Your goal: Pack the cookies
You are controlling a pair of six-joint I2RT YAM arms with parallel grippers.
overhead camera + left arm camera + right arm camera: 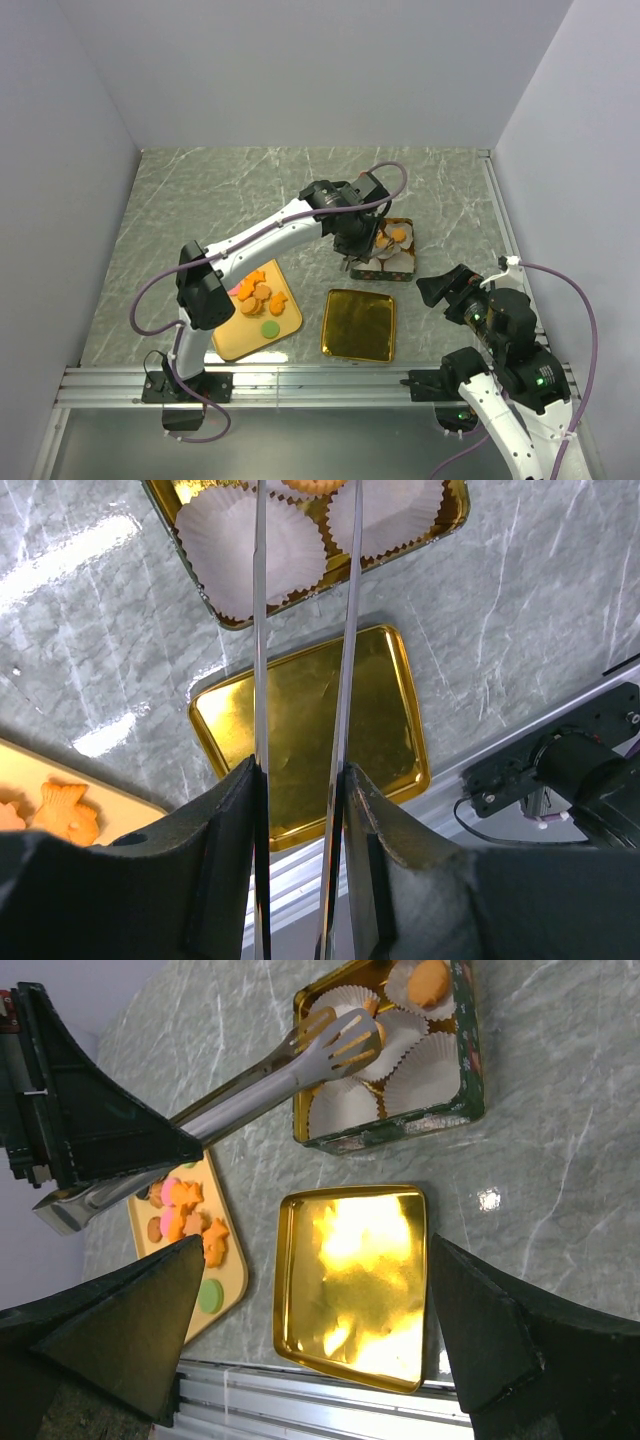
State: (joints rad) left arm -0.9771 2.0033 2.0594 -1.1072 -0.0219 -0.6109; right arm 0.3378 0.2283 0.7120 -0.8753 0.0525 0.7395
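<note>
Cookies (262, 295), orange, pink, green and brown, lie on a tan tray (232, 345) at the front left; they also show in the right wrist view (185, 1215). My left gripper (345, 225) is shut on metal tongs (258, 630), whose tips (335, 1040) hang over a green tin (400, 272) lined with white paper cups (250, 545). Orange cookies (430, 980) lie in the far cups. One orange cookie (312, 485) shows at the tong tips; I cannot tell if it is gripped. My right gripper (315, 1330) is open and empty, above the table's front right.
The tin's gold lid (359, 324) lies upside down on the marble table between tray and right arm, just before the tin. A metal rail (300, 380) runs along the table's near edge. White walls close in the left, back and right.
</note>
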